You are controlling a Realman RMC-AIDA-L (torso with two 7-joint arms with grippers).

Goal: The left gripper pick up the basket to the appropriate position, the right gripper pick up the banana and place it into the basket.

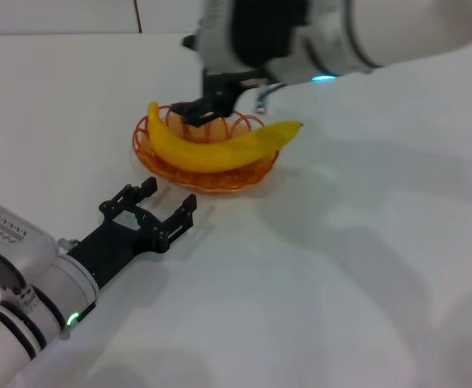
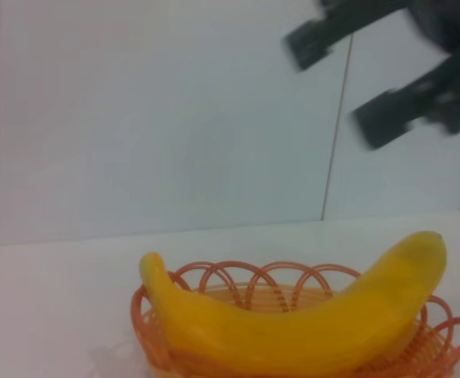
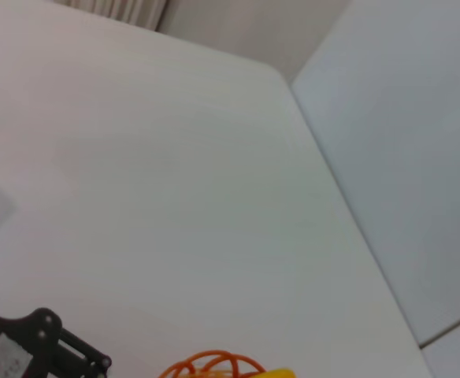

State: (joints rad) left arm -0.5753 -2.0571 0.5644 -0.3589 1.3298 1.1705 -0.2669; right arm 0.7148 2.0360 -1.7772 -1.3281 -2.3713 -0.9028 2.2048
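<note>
The yellow banana (image 1: 220,149) lies lengthwise in the orange wire basket (image 1: 220,182), which rests on the white table. Its ends stick out over the rim. My right gripper (image 1: 204,113) hovers well above the basket, open and holding nothing. In the left wrist view the right gripper (image 2: 340,83) hangs well above the banana (image 2: 293,331) and the basket (image 2: 439,350), its two fingers spread apart. My left gripper (image 1: 159,212) rests low on the near left side, open, a short gap from the basket's rim. The right wrist view catches only a bit of the basket's rim (image 3: 214,365).
The white table (image 1: 365,267) stretches out around the basket, with a pale wall panel (image 2: 175,118) behind it. The right arm's white forearm (image 1: 398,32) reaches in from the upper right above the table.
</note>
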